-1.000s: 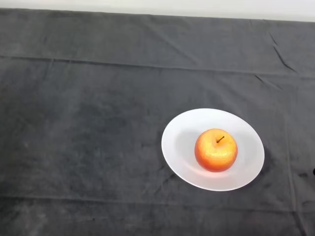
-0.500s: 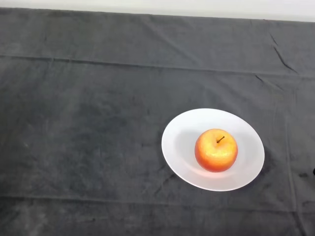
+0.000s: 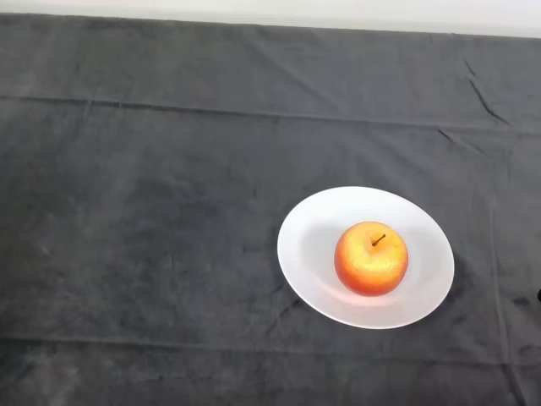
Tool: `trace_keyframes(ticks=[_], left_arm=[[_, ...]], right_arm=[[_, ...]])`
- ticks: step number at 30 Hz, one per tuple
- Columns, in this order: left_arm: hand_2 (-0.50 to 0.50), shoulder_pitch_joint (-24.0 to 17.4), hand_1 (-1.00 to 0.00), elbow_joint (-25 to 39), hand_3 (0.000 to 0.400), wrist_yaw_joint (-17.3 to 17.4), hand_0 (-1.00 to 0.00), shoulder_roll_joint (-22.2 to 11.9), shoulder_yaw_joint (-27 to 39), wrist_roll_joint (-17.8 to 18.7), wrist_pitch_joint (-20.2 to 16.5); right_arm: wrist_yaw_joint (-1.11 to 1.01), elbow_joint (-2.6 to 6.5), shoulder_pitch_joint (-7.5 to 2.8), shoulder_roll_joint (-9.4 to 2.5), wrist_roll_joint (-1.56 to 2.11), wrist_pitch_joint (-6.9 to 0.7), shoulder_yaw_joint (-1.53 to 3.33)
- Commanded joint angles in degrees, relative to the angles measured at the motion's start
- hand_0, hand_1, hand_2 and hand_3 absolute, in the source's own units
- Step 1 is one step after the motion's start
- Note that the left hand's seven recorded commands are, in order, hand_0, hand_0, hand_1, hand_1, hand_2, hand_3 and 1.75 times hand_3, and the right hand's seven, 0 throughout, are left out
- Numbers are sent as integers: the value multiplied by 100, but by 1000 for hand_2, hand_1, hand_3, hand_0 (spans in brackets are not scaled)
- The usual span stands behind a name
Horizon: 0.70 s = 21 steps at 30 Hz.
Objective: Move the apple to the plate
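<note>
Head view: apple resting on plate

Head view entry, read from the near edge of the surface outward. Robot hand: no part of it shows, so its state cannot be told, and positions cannot be referenced to it; they are given by the view instead.

Near band: dark cloth [image 3: 152,279] covering the surface, lightly wrinkled, with a long crease running across close to the near edge.

Middle, right of centre: white round plate [image 3: 317,224] lying flat on the cloth. Apple [image 3: 371,258] sits on the plate, upright, stem pointing up and leaning slightly to the right. Skin is red-orange with yellow mottling. It rests a little right of the plate's centre, with bare white rim visible all the way round it. Soft shadow falls on the plate to the apple's left.

Far band: cloth continues, with a second long crease across it and short diagonal folds at upper right. Beyond the cloth's far edge, a pale strip [image 3: 338,13] runs along the top.
</note>
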<state>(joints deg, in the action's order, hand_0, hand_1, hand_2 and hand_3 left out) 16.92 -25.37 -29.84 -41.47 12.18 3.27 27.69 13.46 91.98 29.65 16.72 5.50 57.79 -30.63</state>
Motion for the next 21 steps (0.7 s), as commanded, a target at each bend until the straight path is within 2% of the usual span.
trace_keyframes(ticks=[1,21], left_arm=[[0,73,0,128,0,52,0,109,169,-72,-6],[0,202,0,32,0,294,0,295,375,-237,-46]], right_arm=[[5,450,-621,-425,84,-478,-44],[4,445,-622,-426,99,-481,-30]])
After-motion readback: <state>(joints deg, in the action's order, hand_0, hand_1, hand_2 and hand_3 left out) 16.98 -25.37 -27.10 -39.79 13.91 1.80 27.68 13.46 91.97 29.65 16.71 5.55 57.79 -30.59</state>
